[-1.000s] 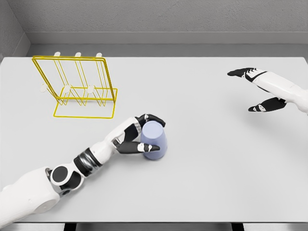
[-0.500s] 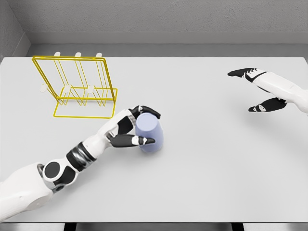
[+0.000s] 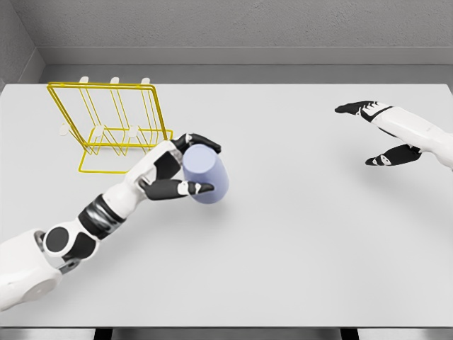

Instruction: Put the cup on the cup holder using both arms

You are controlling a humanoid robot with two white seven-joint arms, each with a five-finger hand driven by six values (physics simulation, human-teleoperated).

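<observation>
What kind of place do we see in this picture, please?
Probably a simulated test bench, not a real kitchen: a plain grey table, bare grey walls, and only a yellow wire cup holder and a lavender cup in the left hand.

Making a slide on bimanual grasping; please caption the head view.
Left hand grips the lavender cup beside the yellow wire cup holder; right hand hovers open.
</observation>
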